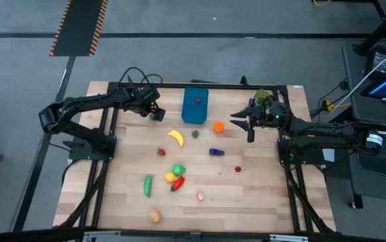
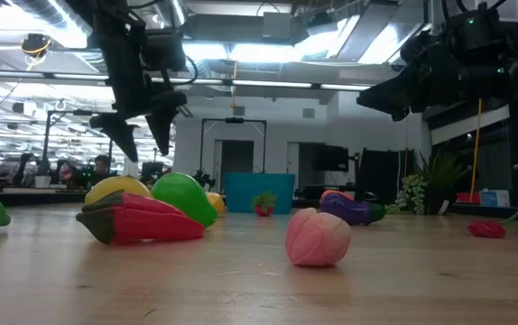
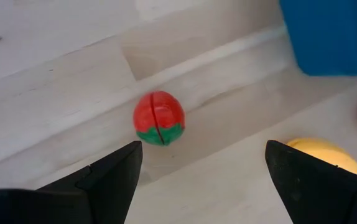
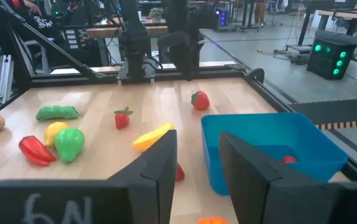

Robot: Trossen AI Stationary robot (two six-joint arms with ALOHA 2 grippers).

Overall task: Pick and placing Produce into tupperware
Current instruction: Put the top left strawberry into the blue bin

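Hovering over red-and-green toy tomato (image 3: pixel 158 118), left gripper (image 3: pixel 200 168) spread wide, empty.
Tomato just beside teal tub (image 1: pixel 195 106); likely light, hard, slick, prone to rolling; best pinched across middle. Right gripper (image 1: pixel 241 120) beyond tub, narrow, holding nothing.

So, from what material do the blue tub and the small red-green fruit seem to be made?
The tub: probably plastic, with smooth, even blue walls and rounded corners. The red-green fruit: likely moulded plastic, slightly glossy, with a seam line down its middle.
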